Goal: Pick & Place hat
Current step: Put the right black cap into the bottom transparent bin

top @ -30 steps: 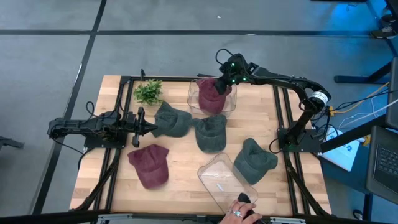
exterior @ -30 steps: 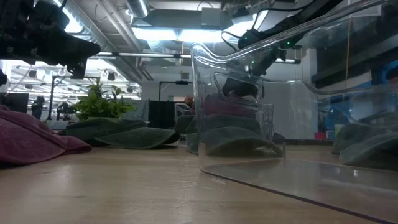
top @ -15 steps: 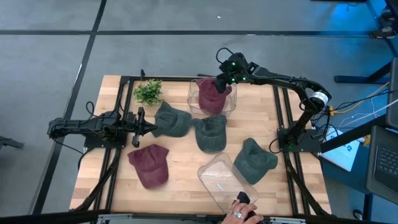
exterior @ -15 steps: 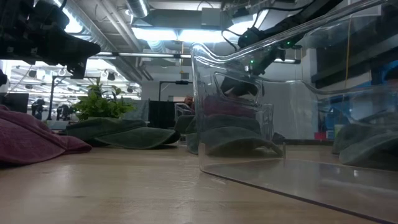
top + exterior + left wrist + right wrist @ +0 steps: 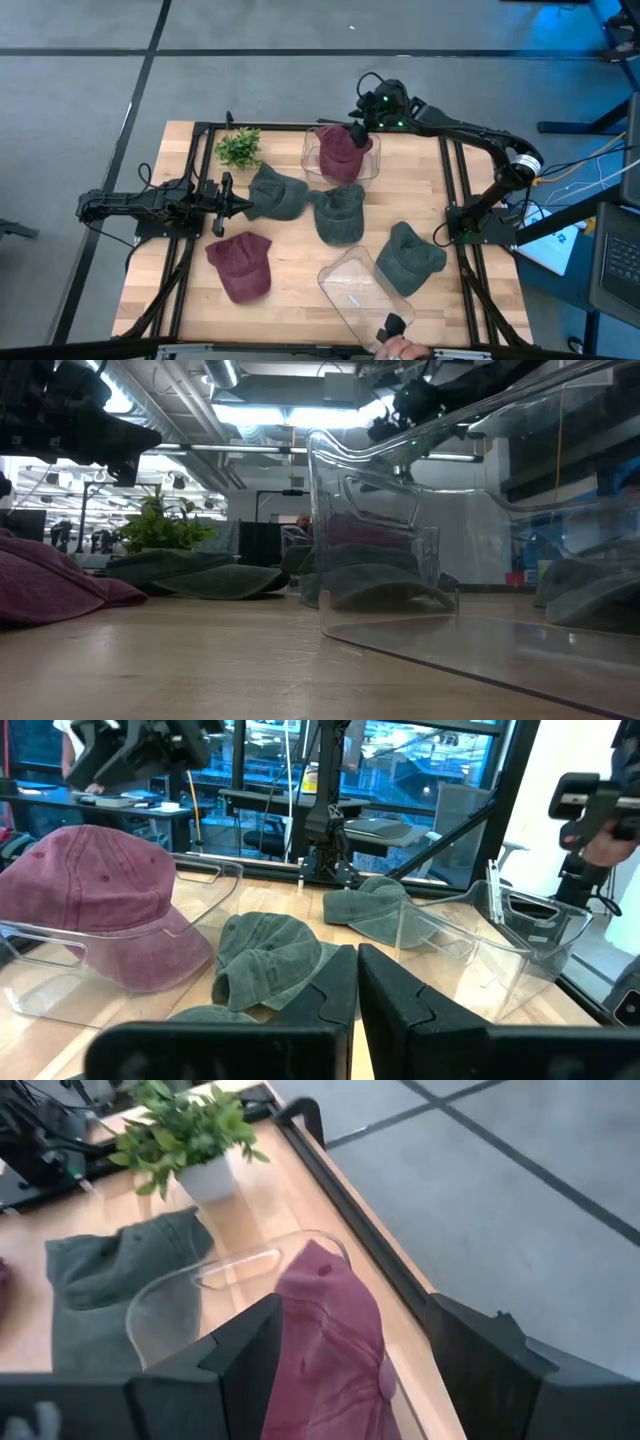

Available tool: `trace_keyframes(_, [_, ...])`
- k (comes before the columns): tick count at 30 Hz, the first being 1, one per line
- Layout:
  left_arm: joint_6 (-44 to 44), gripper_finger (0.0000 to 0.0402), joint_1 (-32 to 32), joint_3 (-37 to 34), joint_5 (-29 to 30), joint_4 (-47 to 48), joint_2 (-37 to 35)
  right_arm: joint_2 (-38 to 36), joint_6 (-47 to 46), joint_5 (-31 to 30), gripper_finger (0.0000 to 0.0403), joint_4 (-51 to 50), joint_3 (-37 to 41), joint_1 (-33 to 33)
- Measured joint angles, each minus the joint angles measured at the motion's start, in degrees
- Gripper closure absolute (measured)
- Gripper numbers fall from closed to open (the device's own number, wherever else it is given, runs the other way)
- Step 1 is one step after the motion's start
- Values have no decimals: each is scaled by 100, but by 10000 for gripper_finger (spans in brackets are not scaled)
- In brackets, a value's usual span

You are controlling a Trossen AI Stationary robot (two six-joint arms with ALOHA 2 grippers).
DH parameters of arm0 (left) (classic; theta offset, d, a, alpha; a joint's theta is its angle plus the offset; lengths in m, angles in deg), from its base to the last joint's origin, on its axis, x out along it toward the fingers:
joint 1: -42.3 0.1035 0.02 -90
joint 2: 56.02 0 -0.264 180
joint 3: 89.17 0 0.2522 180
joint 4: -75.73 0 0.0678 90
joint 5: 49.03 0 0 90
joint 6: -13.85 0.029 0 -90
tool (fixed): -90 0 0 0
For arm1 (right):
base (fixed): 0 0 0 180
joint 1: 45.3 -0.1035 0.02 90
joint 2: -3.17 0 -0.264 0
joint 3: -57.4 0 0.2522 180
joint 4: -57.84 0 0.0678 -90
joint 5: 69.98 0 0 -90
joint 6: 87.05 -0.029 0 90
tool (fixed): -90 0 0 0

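A maroon hat [image 5: 340,152] lies in a clear bin [image 5: 312,160] at the table's far middle, its crown up and its brim over the bin's near side. My right gripper [image 5: 356,128] hangs open just above the hat [image 5: 325,1330], one finger on either side, touching nothing. Three green hats [image 5: 277,192] [image 5: 340,213] [image 5: 410,258] and a second maroon hat [image 5: 240,266] lie on the table. My left gripper [image 5: 243,207] waits shut at the left, level, beside the nearest green hat [image 5: 270,955].
A second clear bin [image 5: 352,290] stands upright near the front edge, with a person's hand [image 5: 400,346] at it. A small potted plant [image 5: 238,147] stands at the far left. A black frame rail [image 5: 445,180] runs along the table's right side.
My right gripper has risen over the hat in the far bin, rolling a little. The maroon hat has stayed lying in the bin. The person's hand at the front edge has pulled back.
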Motion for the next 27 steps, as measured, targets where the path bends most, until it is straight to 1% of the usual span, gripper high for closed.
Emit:
trace_keyframes(7, [0,394,-1,1,0,2,-1,-451,-8,1,159,-55,0,-136])
trace_keyframes(12, [0,391,1,1,0,0,0,-743,-17,2,159,-195,0,-358])
trace_keyframes(27, [0,389,1,1,2,1,0,-1290,-469,65,159,-572,0,-1508])
